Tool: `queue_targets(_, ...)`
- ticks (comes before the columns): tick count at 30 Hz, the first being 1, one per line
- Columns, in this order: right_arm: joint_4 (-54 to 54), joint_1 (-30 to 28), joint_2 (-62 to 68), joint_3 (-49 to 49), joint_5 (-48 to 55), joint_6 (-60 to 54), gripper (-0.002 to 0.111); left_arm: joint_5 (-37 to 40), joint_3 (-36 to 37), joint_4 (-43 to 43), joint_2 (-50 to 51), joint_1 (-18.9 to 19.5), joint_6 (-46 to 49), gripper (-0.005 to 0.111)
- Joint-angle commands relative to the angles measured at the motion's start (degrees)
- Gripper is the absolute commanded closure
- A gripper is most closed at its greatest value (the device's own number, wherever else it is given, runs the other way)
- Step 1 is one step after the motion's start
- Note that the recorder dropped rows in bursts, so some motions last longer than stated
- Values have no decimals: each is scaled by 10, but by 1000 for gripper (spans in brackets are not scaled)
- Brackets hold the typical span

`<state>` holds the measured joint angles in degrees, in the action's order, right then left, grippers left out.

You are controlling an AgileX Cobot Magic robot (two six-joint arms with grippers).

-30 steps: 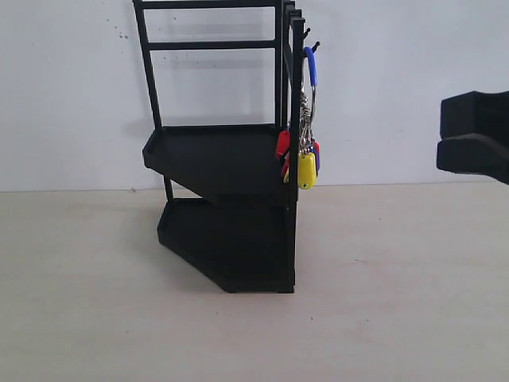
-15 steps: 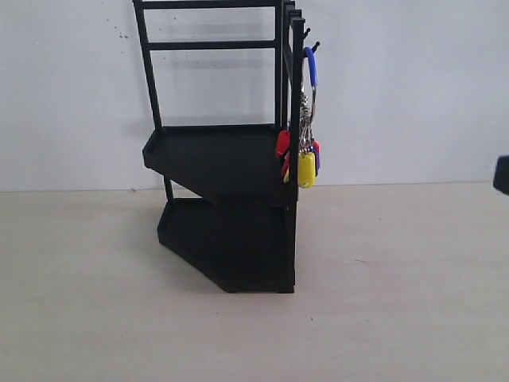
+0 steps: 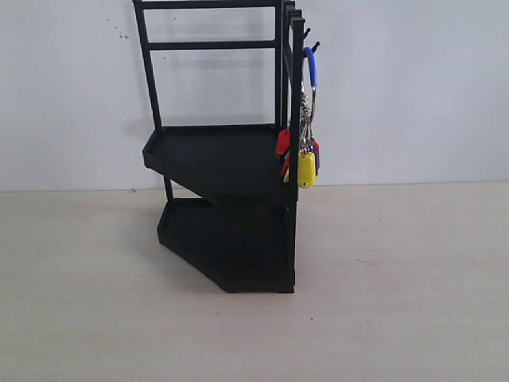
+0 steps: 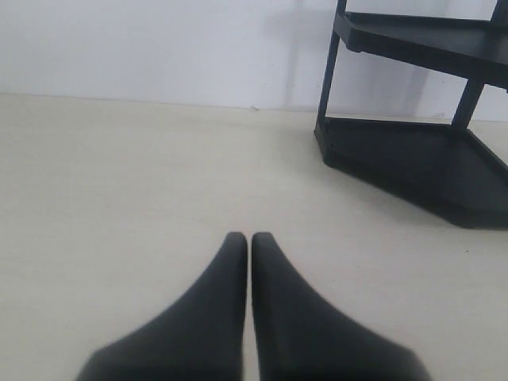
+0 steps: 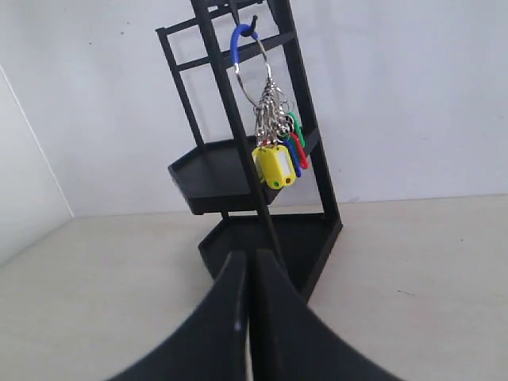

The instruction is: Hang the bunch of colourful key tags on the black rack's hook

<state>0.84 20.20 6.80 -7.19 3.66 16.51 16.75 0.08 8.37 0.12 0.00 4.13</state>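
Note:
The colourful key tag bunch (image 3: pixel 305 155) hangs by its blue loop from the hook (image 3: pixel 314 46) on the upper right post of the black rack (image 3: pixel 227 167). In the right wrist view the key tag bunch (image 5: pixel 278 159) dangles from the hook (image 5: pixel 252 24), well beyond my right gripper (image 5: pixel 252 255), which is shut and empty. My left gripper (image 4: pixel 243 238) is shut with nothing in it, low over the table, with the black rack (image 4: pixel 421 159) off to one side. Neither gripper shows in the exterior view.
The rack stands against a white wall (image 3: pixel 398 87) on a light beige tabletop (image 3: pixel 382 302). A second wall face (image 5: pixel 24 182) shows in the right wrist view.
The right gripper has drawn back out of the exterior view at the right edge. The key tag bunch stays hanging on the hook, still.

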Motion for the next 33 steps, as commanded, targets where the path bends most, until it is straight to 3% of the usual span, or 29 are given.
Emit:
queue_targets(1, 1, -43, -44, 44, -27, 13, 108, -5, -1, -3, -1, 0, 2, 102)
queue_targets(5, 1, -80, -68, 72, -47, 36, 108, -5, -1, -3, -1, 0, 2, 102)
queue_targets(19, 0, -87, -68, 72, 161, -9, 108, -5, -1, -3, -1, 0, 2, 102)
queue_targets(28, -1, -87, -68, 72, 159, -112, 108, -5, -1, -3, -1, 0, 2, 102)
queue_targets(33, -1, -87, -68, 72, 164, -113, 108, -5, -1, -3, -1, 0, 2, 102)
